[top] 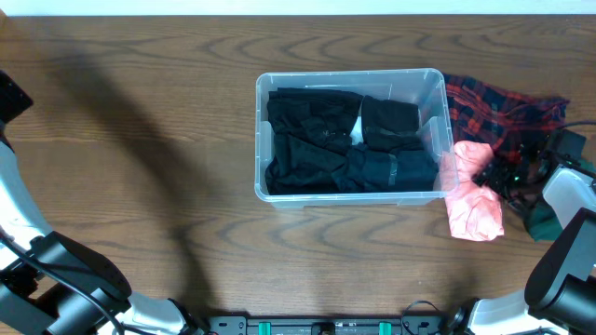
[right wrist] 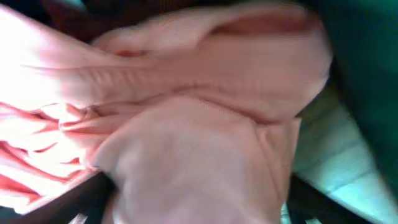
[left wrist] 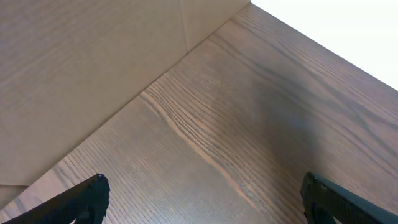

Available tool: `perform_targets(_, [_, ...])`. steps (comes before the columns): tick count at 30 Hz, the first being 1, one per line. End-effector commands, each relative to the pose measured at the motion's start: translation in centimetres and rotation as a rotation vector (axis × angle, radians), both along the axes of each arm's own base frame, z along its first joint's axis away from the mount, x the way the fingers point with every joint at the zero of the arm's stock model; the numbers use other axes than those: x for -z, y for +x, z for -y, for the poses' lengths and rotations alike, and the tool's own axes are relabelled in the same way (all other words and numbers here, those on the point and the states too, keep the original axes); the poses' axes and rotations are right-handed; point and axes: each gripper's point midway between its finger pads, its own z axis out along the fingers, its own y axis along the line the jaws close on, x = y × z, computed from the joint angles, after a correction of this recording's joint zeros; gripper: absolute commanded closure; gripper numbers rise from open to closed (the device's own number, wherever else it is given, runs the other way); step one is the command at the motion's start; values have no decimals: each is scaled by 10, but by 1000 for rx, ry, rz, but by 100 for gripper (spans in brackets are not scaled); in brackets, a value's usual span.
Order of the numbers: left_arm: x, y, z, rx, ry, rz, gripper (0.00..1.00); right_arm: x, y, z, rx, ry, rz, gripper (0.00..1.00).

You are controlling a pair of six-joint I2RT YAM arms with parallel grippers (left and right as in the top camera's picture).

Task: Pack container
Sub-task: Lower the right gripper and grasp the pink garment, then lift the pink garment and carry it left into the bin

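Observation:
The container (top: 349, 76), a clear plastic tub, stands mid-table with black clothes (top: 317, 140) folded inside. Just right of it lies a crumpled pink cloth (top: 472, 205). My right gripper (top: 495, 175) is down on that cloth. In the right wrist view the pink cloth (right wrist: 186, 124) fills the frame and bulges between the two dark fingers, which stand wide apart on either side of my right gripper (right wrist: 199, 202). My left gripper (left wrist: 202, 186) hangs open over bare wood, far to the left, with nothing between its fingers.
A red and black plaid cloth (top: 503, 107) lies behind the pink one, against the tub's right wall. A dark green cloth (top: 540, 223) sits under the right arm; it shows teal (right wrist: 348, 155) in the wrist view. A cardboard wall (left wrist: 93, 62) borders the table's left side.

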Motion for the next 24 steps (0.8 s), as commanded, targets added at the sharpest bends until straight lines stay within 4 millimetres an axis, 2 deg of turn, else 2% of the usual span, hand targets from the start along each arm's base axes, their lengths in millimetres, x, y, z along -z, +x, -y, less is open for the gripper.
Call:
perform_targets(1, [-5, -1, -2, -15, 2, 12, 2, 34, -37, -24, 42, 114, -146, 39])
perform_targets(5, [-5, -1, -2, -15, 2, 12, 2, 35, -38, -24, 42, 116, -151, 51])
perform_targets(8, [-5, -1, -2, -14, 2, 12, 2, 35, -39, -24, 42, 114, -157, 71])
perform_targets(11, [-5, -1, -2, -15, 2, 12, 2, 35, -41, -25, 42, 118, -164, 85])
perform_targets(15, [-5, -1, -2, -15, 2, 12, 2, 29, -39, -25, 43, 123, -172, 96])
perform_targets(19, [-5, -1, -2, -15, 2, 12, 2, -4, -27, -19, 40, 123, -170, 99])
perform_targets(21, [-5, -1, -2, -15, 2, 12, 2, -30, -15, -16, 32, 112, -135, 99])
perform_targets(24, [-5, -1, -2, -15, 2, 12, 2, -81, 9, -17, -2, 92, -20, 99])
